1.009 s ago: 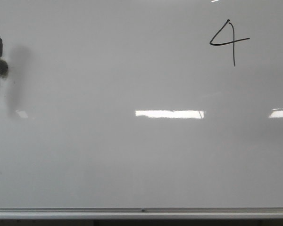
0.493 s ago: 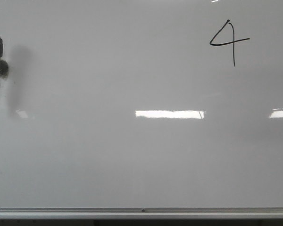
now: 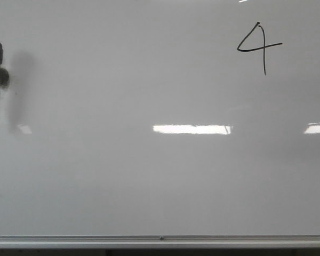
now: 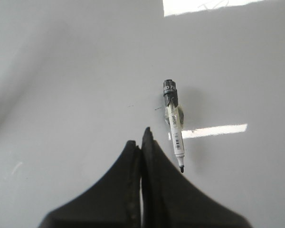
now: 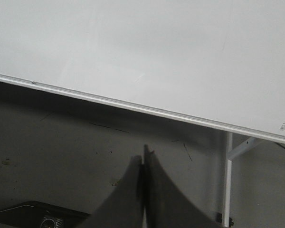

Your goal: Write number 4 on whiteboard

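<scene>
Left wrist view first: my left claw (image 4: 142,137) has its two black fingers pressed flat together, nothing between them. Just beside the fingertips, a bit off to one side and not touching as far as I can tell, there's a marker (image 4: 175,126) stuck on the whiteboard (image 4: 76,71). It's white-bodied with a black cap end pointing away from me and the dark nib end closest to my claw. A bright strip of light reflection (image 4: 213,130) sits right behind it on the glossy surface.

My right claw (image 5: 144,166) is closed up the same way, fingers together and empty, hanging low in front of a dark floor under the board. From there I see the board's silver bottom rail (image 5: 133,107) running across at a slant, and a white metal stand leg (image 5: 228,175) off to the side.

In the front view neither claw shows at all. The number 4 (image 3: 258,47) is up near the top right of the board, thin black line, slanted stroke, crossbar and stem. The marker is way over at the left edge, so the 4 is well apart from it and from my left claw next to it.
</scene>
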Motion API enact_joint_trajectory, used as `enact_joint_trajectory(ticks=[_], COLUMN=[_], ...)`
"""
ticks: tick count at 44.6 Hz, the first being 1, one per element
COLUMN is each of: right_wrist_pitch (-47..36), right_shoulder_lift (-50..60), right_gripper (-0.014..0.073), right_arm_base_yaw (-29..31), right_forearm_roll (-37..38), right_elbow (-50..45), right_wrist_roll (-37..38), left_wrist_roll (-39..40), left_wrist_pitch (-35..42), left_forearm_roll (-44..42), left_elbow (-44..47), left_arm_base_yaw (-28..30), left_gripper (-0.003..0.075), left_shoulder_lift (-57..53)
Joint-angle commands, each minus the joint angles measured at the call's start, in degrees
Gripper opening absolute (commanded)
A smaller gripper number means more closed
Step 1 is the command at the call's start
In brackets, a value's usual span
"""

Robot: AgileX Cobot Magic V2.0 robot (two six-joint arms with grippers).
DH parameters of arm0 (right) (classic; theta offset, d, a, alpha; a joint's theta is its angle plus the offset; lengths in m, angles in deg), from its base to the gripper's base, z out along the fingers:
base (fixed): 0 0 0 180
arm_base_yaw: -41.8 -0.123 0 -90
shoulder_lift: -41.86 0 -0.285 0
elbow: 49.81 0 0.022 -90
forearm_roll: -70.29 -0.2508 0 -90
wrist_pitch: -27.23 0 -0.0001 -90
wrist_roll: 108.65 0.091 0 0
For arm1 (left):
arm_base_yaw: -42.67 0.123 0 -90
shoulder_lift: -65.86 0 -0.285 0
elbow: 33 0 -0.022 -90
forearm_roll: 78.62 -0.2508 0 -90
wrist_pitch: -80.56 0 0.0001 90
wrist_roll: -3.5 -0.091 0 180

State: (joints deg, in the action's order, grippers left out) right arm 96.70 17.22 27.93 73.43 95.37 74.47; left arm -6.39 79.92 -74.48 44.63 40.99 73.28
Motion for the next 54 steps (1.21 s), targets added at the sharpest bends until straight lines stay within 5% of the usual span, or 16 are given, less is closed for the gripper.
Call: enact_joint_trajectory(ticks=[1,54], right_wrist_pitch=[-3.06,-3.05], right_shoulder_lift=[-0.83,-0.83], right_gripper=[-0.0118,-0.0118], right_arm_base_yaw=[0.30,0.30], right_forearm_roll=[0.72,0.72], right_elbow=[1.16,1.16], right_wrist_roll=[-0.70,-0.70], left_wrist_roll=[5.75,9.57], left_wrist_pitch=[4.35,3.02], left_forearm_roll=[-2.86,-5.89], left_elbow=[0.24,0.24], left_arm_base_yaw=[0.57,2.45], left_gripper=[-0.0020,-0.0020], left_shoulder_lift=[-0.91,-0.91])
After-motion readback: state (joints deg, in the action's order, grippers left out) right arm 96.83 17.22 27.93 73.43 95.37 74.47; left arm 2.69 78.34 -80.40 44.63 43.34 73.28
